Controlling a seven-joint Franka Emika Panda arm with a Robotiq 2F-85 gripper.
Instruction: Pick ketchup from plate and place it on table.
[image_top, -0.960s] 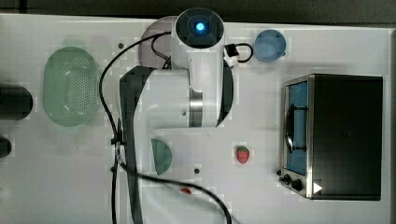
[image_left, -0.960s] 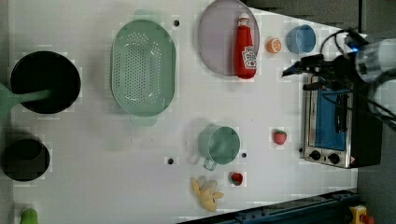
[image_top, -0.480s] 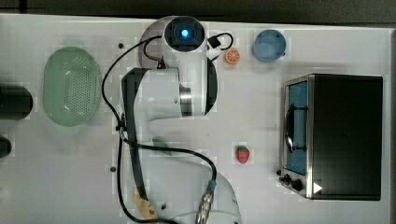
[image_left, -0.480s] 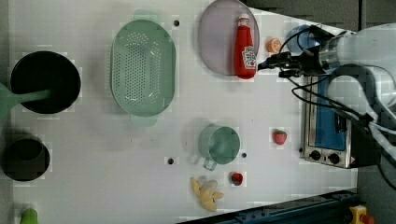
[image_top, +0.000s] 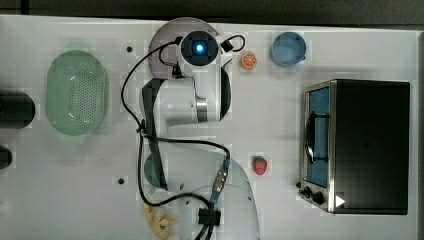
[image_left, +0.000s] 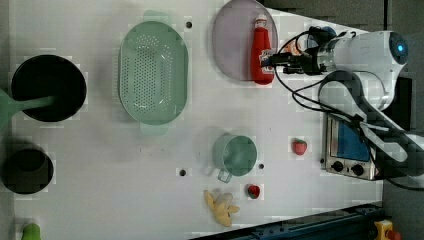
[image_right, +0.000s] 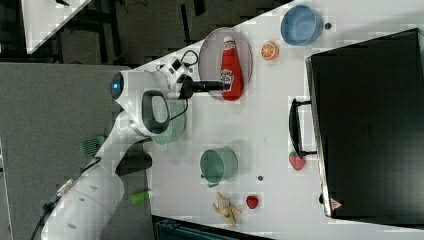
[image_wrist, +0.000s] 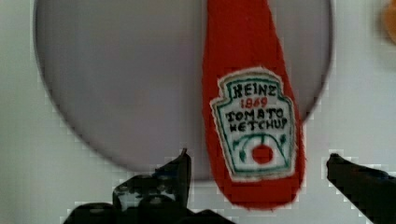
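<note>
Bare table (image_left: 125, 150) lay open between the plate (image_left: 230, 45) and the green cup (image_left: 235, 154); the colander (image_left: 154, 72) flanked the plate.

White, green-bordered label on the soft red ketchup bottle (image_wrist: 252, 102): "HEINZ", "1869", "TOMATO KETCHUP", above a small red tomato emblem. White triangular mark on the black toaster oven (image_top: 370, 145); unreadable.

Top, left and right views look down; wrist view close over plate (image_wrist: 116, 93)
</note>
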